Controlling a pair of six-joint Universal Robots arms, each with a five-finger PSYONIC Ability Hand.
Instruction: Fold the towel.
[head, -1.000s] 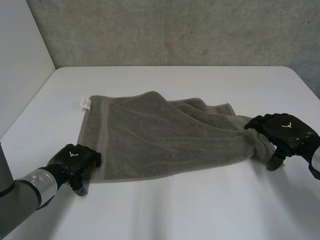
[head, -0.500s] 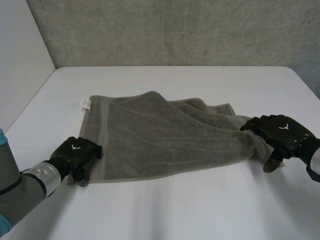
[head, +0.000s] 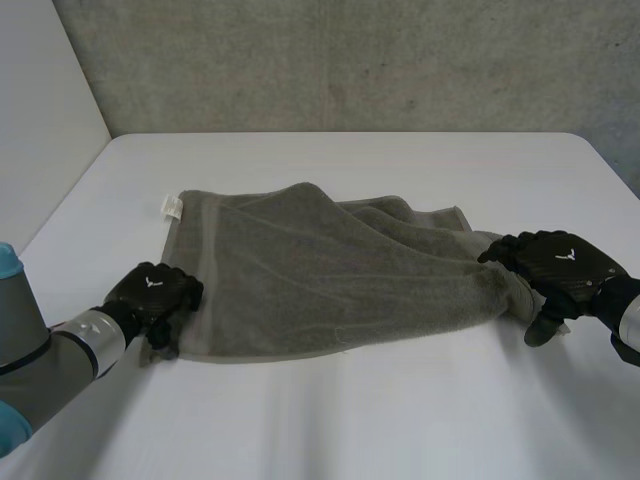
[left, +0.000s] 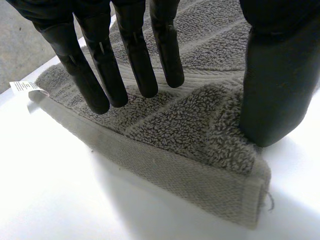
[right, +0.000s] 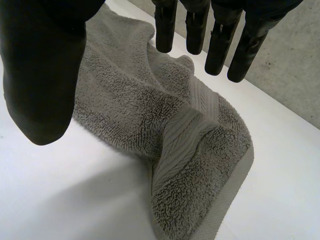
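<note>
At either end of the rumpled towel (head: 320, 280), the left robot hand (head: 152, 295) and right robot hand (head: 558, 262) were released, the fold seemingly barely begun.

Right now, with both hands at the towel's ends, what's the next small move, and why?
Probably close both hands to pinch the towel. The left hand sits over the near left corner, fingers straight; the right hand is open over the bunched right end. Neither grips cloth, so no fold can begin.
</note>
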